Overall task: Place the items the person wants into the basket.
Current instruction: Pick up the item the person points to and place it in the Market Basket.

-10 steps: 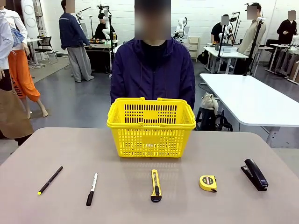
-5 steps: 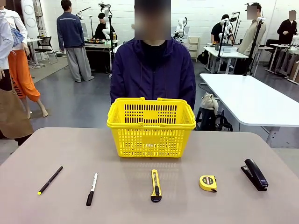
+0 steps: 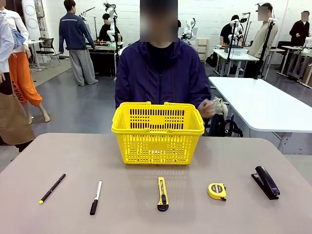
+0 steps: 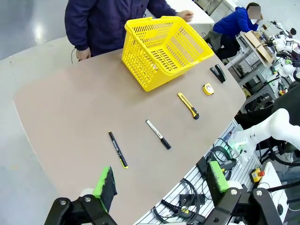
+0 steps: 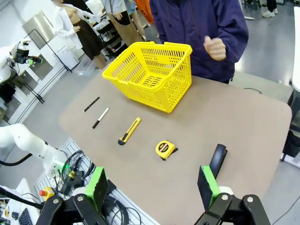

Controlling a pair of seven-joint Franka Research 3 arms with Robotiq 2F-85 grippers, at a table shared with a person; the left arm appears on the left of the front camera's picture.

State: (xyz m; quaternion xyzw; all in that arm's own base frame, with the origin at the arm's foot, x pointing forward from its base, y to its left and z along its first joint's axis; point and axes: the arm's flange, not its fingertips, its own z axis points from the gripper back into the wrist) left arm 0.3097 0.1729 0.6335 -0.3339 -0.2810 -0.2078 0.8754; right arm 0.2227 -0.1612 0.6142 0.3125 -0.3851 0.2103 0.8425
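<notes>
The left gripper [image 4: 161,182] and right gripper [image 5: 152,183] hung wide open and empty above the near edge of the table [image 3: 131,219]. Beyond them the pen [image 3: 52,188], marker [image 3: 96,197], utility knife [image 3: 162,193], tape measure [image 3: 217,191] and stapler [image 3: 265,182] lay in a row, apart from the yellow basket [image 3: 157,131] farther back. By its right rim the person's hand [image 3: 208,108] had risen where none showed a moment earlier, nothing else having moved; probably a request was beginning, with no item yet chosen
</notes>
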